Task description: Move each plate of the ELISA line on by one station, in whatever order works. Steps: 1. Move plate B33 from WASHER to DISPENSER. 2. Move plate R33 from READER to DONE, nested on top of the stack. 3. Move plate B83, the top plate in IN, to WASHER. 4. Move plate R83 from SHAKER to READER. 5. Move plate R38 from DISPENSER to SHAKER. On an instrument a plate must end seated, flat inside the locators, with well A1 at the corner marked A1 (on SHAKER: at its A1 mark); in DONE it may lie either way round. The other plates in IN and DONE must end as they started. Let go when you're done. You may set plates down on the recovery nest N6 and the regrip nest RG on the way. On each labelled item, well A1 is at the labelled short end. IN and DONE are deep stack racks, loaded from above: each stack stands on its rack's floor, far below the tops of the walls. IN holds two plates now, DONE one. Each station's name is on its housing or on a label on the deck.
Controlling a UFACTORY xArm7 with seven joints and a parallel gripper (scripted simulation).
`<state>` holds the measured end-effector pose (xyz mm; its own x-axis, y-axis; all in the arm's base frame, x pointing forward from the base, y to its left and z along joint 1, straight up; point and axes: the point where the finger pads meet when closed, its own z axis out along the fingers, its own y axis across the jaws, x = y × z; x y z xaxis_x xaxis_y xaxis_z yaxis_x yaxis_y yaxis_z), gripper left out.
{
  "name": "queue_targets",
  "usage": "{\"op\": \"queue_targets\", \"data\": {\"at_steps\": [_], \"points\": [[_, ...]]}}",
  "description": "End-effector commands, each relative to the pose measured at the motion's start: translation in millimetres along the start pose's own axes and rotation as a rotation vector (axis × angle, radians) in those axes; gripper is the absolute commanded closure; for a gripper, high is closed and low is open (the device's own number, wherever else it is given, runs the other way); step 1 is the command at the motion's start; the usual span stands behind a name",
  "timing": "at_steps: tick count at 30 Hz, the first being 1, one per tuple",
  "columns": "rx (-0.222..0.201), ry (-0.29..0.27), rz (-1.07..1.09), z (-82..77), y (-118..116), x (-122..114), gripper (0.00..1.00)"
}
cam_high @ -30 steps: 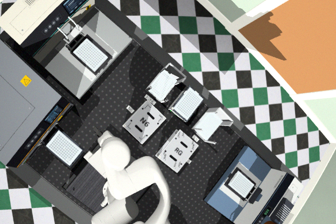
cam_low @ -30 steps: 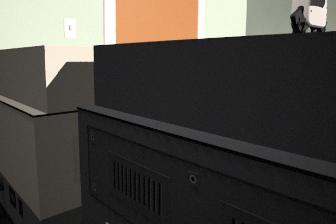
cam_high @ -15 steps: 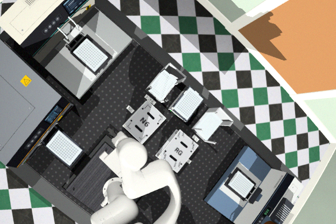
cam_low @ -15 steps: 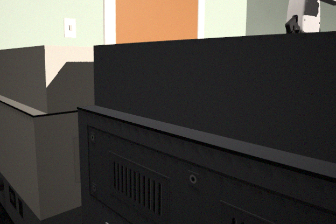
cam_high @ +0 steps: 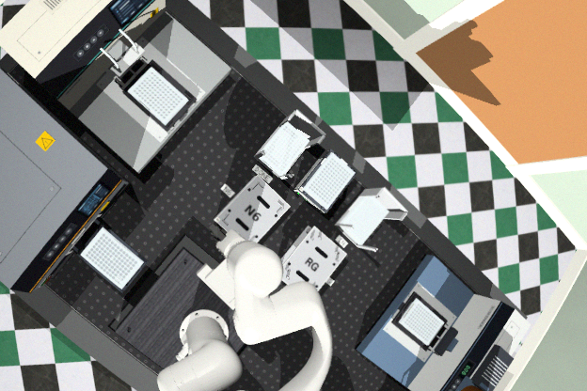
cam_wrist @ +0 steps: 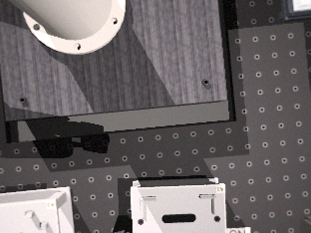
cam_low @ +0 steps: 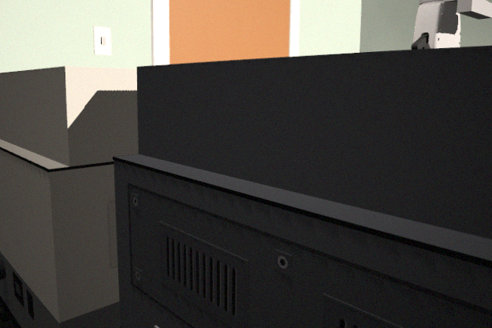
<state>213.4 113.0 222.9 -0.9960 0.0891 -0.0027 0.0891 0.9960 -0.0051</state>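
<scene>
In the overhead view, white well plates sit on the cream instrument (cam_high: 157,94) at the top left, the grey instrument (cam_high: 111,258) at the left, the blue instrument (cam_high: 421,320) at the bottom right, and a small station (cam_high: 326,181) between two racks. One rack (cam_high: 284,148) shows a plate inside; the other rack (cam_high: 367,213) stands to its right. Plate and station labels are too small to read. My gripper is hidden under the arm (cam_high: 246,273) beside nest N6 (cam_high: 251,209). Only its body (cam_low: 434,36) shows in the side view. It is open and holds nothing.
Nest N6 (cam_wrist: 176,211) and nest RG (cam_wrist: 32,209) lie empty at the bottom of the wrist view. The arm's base flange (cam_wrist: 75,20) stands on a dark wood plate (cam_wrist: 135,60). Nest RG (cam_high: 312,260) lies right of the arm. A tall dark housing (cam_low: 314,137) blocks the side view.
</scene>
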Motion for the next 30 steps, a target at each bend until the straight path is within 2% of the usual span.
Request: {"op": "queue_targets", "data": {"at_steps": [1, 30], "points": [[-0.002, -0.003, 0.0, 1.6, -6.3, -7.4, 0.0], [-0.001, -0.003, 0.0, 25.8, -64.3, -62.5, 0.0]]}}
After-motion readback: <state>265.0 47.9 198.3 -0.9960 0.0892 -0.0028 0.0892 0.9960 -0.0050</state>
